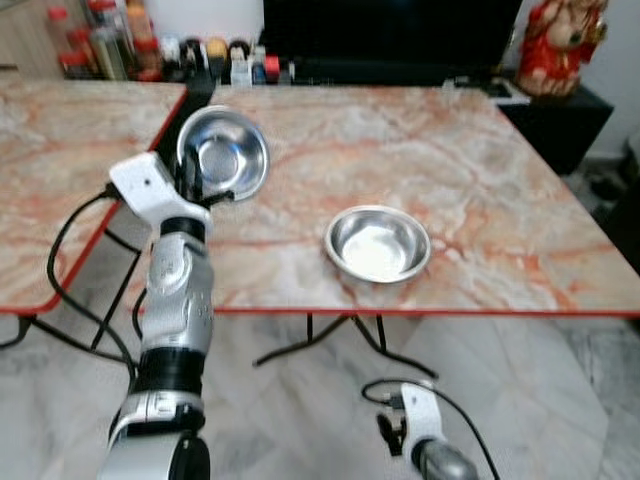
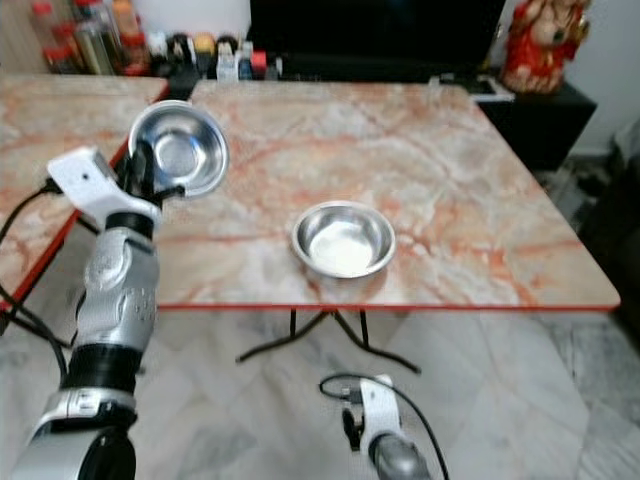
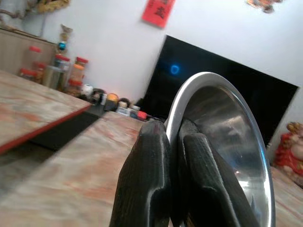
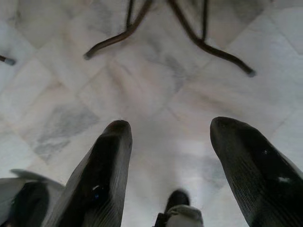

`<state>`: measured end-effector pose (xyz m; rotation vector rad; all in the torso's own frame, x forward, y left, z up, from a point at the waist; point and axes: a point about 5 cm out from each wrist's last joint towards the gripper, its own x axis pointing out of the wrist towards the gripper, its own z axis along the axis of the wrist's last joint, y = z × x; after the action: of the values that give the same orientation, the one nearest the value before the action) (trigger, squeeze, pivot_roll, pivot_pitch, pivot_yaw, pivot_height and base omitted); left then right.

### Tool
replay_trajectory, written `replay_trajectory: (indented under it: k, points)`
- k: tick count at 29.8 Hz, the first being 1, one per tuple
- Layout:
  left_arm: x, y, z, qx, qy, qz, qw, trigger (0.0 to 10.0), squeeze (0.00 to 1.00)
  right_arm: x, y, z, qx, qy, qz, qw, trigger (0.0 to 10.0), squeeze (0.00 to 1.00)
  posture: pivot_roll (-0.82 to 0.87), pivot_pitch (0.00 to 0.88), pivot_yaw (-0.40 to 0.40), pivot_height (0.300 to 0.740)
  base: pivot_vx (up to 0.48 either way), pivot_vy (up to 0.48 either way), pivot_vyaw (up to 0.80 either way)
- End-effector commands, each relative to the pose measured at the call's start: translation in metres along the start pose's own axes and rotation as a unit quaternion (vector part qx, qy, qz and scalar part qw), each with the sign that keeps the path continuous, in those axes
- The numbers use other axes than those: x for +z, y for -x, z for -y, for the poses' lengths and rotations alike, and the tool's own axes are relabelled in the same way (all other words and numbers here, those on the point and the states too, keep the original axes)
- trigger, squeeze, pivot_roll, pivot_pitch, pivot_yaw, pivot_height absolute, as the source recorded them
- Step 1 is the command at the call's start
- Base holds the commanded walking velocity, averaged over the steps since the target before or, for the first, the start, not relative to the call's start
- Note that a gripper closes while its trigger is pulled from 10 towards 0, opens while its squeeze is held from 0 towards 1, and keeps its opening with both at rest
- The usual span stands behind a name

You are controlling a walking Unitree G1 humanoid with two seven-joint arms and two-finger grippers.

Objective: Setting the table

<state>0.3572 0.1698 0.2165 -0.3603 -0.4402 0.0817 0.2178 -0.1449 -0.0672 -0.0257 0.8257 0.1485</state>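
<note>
Near the camera we log the left gripper (image 3: 173, 156): its 2 black fingers (image 3: 147, 179) are pinched tight on the rim of a steel bowl (image 1: 222, 152), held tilted on edge above the table's left edge. Right gripper (image 4: 168, 137) hangs low below the table with fingers spread wide, touching nothing, over the pale tiled floor (image 4: 156, 94). We note a second bowl (image 1: 378, 243) resting upright on the marble table (image 1: 480, 190) near its red front edge. Another table (image 1: 60, 180) stands just left across a narrow gap. Jars (image 1: 100, 40), a dark screen (image 1: 390, 35) and a red figurine (image 1: 560, 45) line the far wall. Open tabletop lies right of the resting bowl.
</note>
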Motion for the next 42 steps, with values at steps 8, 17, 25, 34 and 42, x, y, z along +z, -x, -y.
replay_trajectory:
  k: [8, 17, 25, 34, 42]
  points:
    - [0.0, -0.001, 0.012, -0.022, 0.003, -0.003, 1.0, 10.0, 0.0, -0.002, 0.002, 0.01, -0.012, 0.004, -0.006, 1.0, 10.0, 0.0, 0.1, 0.035, -0.018, 0.715, 0.257, -0.392, 0.0]
    - [-0.014, 0.001, 0.012, -0.022, 0.033, -0.053, 0.998, 10.0, 0.0, -0.003, 0.002, 0.01, -0.01, 0.005, -0.009, 1.0, 10.0, 0.0, 0.1, 0.039, -0.018, 0.715, 0.028, -0.036, 0.0]
    - [-0.024, 0.01, -0.005, 0.031, 0.074, -0.09, 0.993, 10.0, 0.0, -0.004, 0.002, 0.009, -0.007, 0.007, -0.011, 1.0, 10.0, 0.0, 0.09, 0.037, -0.015, 0.715, 0.0, 0.0, 0.0]
    - [-0.039, 0.016, -0.017, 0.101, 0.16, -0.142, 0.972, 10.0, 0.0, -0.005, 0.002, 0.005, 0.0, 0.009, -0.014, 1.0, 10.0, 0.0, 0.11, 0.046, -0.019, 0.715, 0.0, 0.0, 0.0]
    - [-0.045, 0.006, -0.009, 0.109, 0.21, -0.155, 0.959, 10.0, 0.0, -0.005, 0.002, 0.006, -0.002, 0.007, -0.014, 1.0, 10.0, 0.0, 0.1, 0.047, -0.013, 0.715, 0.0, 0.0, 0.0]
